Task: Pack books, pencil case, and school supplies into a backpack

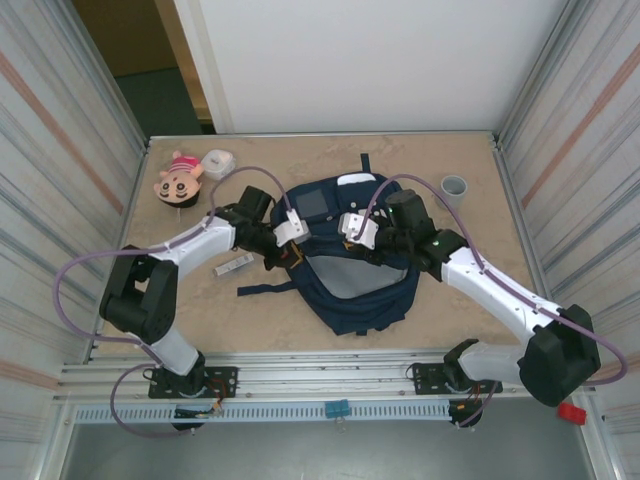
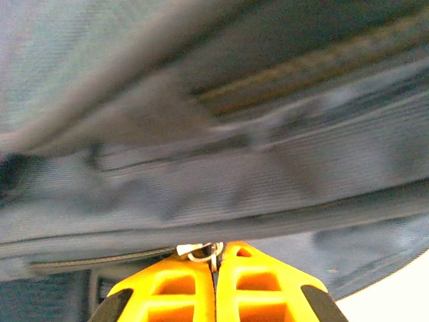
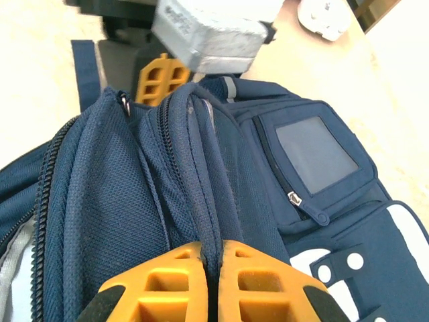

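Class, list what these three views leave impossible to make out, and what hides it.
- Top view: inside of the backpack, covered by its own fabric.
- Left wrist view: fabric blurred; metal ring half hidden in the left gripper's shut jaws.
- Top view: packet markings too small.

The white-and-black left arm (image 1: 195, 240) and the white-and-black right arm (image 1: 490, 285) reach forward, elbows out, wrists angled toward each other. The yellow-fingered left gripper (image 2: 216, 258) is pinched tight. The yellow-fingered right gripper (image 3: 211, 251) is clamped too, its fingers almost meeting.
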You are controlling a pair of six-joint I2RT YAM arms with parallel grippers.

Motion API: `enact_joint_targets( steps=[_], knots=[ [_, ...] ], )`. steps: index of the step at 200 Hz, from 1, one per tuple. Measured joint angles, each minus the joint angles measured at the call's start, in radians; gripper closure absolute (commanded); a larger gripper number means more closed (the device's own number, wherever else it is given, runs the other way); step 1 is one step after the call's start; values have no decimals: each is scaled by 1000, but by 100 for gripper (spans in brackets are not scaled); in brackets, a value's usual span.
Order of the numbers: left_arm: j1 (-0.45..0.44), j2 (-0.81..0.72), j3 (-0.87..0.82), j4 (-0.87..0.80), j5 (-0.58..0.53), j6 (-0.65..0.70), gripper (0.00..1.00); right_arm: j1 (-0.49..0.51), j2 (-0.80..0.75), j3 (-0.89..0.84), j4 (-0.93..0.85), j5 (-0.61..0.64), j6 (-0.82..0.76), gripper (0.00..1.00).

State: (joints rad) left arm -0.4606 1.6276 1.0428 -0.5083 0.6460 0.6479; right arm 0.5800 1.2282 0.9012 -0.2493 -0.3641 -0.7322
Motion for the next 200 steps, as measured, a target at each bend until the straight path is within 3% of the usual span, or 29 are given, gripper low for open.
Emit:
enact_joint_targets(
  steps=[46,84,107,163,200],
  knots=[
    [-44,-18,-35,-14,24,-83,96,0,2,-31,10,-4,23,100],
    [-52,-85,-103,43,24,-177,97,-9,-27,-26,-44,-5,165,49],
    [-62,-129,-161,108,26,-261,97,-18,-98,-7,-108,14,426,36],
    [-134,-182,-271,226,7,-407,98,-19,-367,-80,-160,22,1222,33],
    [-140,-193,-302,266,-4,-452,98,44,-416,-245,-166,-4,1681,31]
  ],
)
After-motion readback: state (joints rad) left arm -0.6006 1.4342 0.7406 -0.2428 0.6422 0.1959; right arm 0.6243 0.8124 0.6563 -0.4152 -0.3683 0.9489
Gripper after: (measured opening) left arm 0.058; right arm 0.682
